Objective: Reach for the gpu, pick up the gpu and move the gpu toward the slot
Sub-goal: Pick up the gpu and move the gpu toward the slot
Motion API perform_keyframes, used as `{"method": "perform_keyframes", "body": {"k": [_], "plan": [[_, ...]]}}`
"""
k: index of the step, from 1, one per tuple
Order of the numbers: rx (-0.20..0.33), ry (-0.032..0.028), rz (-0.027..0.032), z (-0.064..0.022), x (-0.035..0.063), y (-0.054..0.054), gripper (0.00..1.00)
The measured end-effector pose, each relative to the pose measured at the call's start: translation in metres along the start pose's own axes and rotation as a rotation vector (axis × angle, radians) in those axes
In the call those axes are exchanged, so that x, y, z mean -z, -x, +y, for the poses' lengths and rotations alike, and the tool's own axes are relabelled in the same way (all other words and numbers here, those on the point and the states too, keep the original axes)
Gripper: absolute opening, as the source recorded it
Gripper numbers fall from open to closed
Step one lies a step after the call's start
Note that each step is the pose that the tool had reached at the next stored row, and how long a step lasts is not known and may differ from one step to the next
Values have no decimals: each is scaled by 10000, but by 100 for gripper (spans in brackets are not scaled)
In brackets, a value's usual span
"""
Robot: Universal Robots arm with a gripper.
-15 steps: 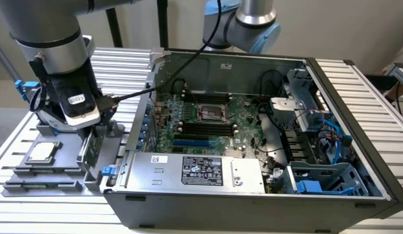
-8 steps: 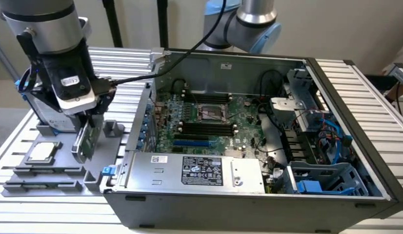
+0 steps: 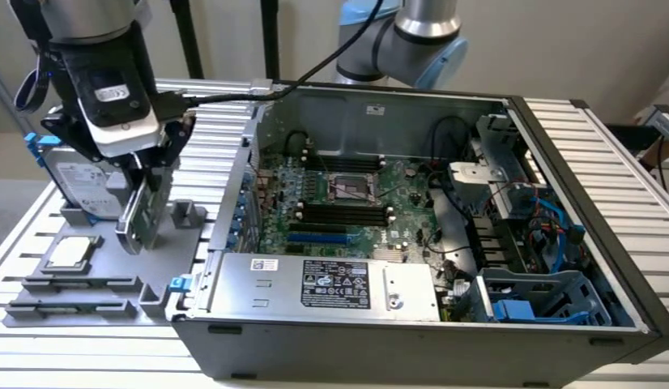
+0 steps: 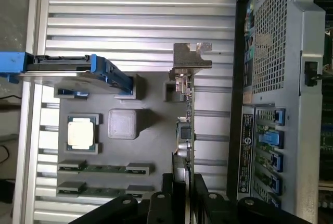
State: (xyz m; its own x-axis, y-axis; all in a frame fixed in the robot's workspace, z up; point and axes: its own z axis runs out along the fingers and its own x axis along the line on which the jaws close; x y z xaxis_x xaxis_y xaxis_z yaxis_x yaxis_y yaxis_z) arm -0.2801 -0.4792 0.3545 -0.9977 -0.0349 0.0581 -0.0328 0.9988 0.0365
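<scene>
The gpu (image 4: 184, 130), held upright in the air above the grey fixture tray (image 3: 108, 267) beside the open computer case (image 3: 594, 267), is clamped between the closed jaws of the gripper (image 4: 186, 182).

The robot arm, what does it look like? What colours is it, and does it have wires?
The arm is shiny silver tubes with light blue caps at the joints. A black cable runs along to the wrist. The gripper body is black and silvery grey, with a white label carrying dark print. Its fingers are black, with round bolt heads showing in the wrist view.
</scene>
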Motion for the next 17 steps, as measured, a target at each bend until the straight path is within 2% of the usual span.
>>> {"method": "perform_keyframes", "body": {"k": [7,17], "plan": [[15,3,3,2,329,146,26],[32,146,7,-31,806,556,26]]}}
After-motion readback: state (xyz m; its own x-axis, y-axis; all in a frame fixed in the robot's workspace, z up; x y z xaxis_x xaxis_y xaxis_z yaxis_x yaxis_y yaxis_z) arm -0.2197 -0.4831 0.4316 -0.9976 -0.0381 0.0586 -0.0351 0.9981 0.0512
